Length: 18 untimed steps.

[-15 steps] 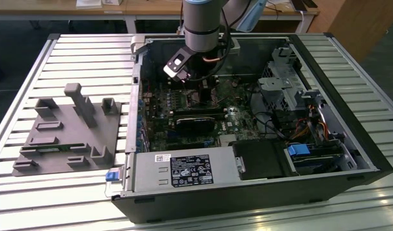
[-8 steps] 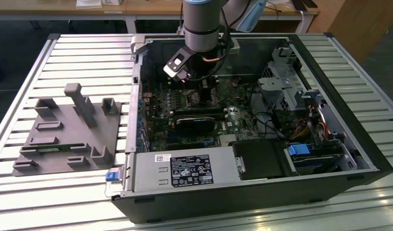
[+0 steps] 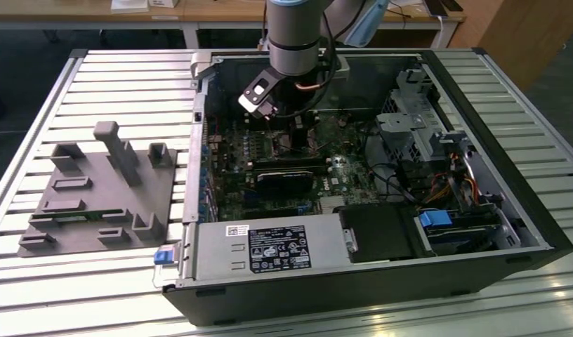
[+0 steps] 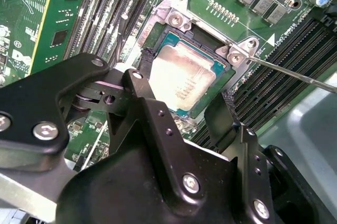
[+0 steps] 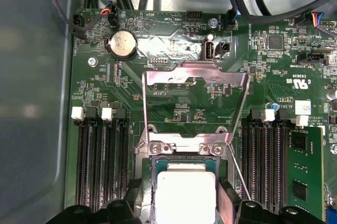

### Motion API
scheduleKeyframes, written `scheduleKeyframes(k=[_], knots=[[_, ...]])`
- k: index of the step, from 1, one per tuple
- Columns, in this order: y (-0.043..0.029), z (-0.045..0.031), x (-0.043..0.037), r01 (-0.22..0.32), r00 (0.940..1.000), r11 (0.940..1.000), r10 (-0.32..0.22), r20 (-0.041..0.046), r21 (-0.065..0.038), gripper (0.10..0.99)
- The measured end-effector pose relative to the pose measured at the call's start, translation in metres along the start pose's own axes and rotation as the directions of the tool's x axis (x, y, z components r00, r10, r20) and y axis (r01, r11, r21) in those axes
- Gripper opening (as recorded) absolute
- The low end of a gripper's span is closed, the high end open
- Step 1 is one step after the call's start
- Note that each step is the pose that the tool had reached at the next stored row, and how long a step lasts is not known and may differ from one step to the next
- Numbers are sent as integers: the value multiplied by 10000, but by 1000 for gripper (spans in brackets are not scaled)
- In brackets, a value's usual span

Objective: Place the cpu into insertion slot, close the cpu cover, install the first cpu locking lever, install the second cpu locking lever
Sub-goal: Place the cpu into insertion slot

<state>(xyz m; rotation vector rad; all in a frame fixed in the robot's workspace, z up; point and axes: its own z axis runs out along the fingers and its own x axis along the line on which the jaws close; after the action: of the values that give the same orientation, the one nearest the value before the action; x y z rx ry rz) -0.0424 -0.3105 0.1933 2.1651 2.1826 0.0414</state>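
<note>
Jaws are standing open, one on each of two opposite sides of the cpu (image 4: 181, 77), with a gap showing on either side in the first wrist view; they are gripping nothing. The cpu is lying flat in the slot (image 4: 206, 34), its edges running parallel to the black rim, so the placing step is looking as good as done. The cover (image 5: 195, 74) is hanging open over the board (image 5: 174, 113) past the slot; whether it is upright or laid back I cannot tell. The levers (image 5: 144, 108) are running unlatched along its two sides.

To do this step well, I judge, the jaws should be keeping clear of the chip's edges and moving straight, never sideways, since a nudge could tilt the cpu on the contact field. The chip should be sitting level, with no corner riding on the rim.

Counting: one cpu, one slot, one cover, two levers, one coin cell (image 5: 122, 42). In the exterior view one arm (image 3: 296, 28) is reaching into one case (image 3: 361, 295) on the table (image 3: 127, 77), and one grey fixture (image 3: 99, 189) is sitting at the exterior view's left of the case.
</note>
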Motion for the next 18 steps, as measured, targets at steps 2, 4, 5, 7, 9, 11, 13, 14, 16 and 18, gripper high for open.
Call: scheduleKeyframes(k=[2,4,5,7,9,11,13,14,16,18], knots=[[1,-12,0,0,10000,10000,0,1,0,671],[2,-29,-1,-1,10000,10000,1,0,7,671],[2,-39,-1,0,10000,10000,0,-1,11,671],[4,-58,-2,1,10000,10000,-1,-1,14,671],[5,-77,-2,1,10000,10000,-1,1,18,671],[6,-92,-3,1,10000,10000,-1,2,24,655],[8,-99,-3,2,10000,10000,-2,5,39,533],[8,-103,-4,2,10000,10000,-2,8,46,475],[9,-110,-5,3,10000,10000,-3,13,59,416],[11,-112,-7,5,10000,10000,-5,13,76,357]])
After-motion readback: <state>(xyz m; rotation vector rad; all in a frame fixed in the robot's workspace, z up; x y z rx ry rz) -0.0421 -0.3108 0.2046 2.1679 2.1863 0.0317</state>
